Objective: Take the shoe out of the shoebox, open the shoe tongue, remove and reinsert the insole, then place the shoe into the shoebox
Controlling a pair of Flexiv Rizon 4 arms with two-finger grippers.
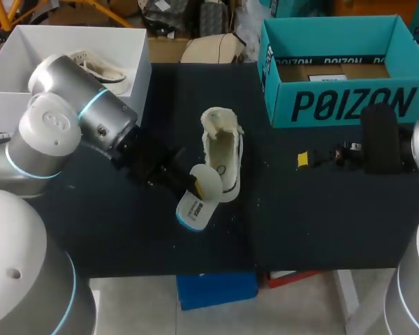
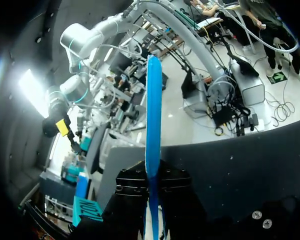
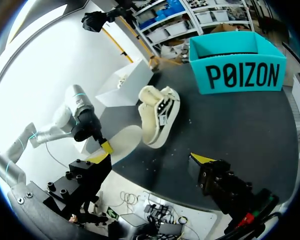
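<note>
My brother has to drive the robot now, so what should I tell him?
Left gripper: shut on the insole, held by the shoe's heel.
Right gripper: open, holding nothing, over the table near the teal box.
Shoe: on the table between the boxes. The white box holds another shoe.
Done: shoe out, insole out.
Left: put the insole back in, then the shoe into its box.

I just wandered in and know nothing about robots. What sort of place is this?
Most likely a robotics lab or test workshop: a left arm and a right arm stand at a dark table with a cream shoe, its insole and a teal shoebox.
</note>
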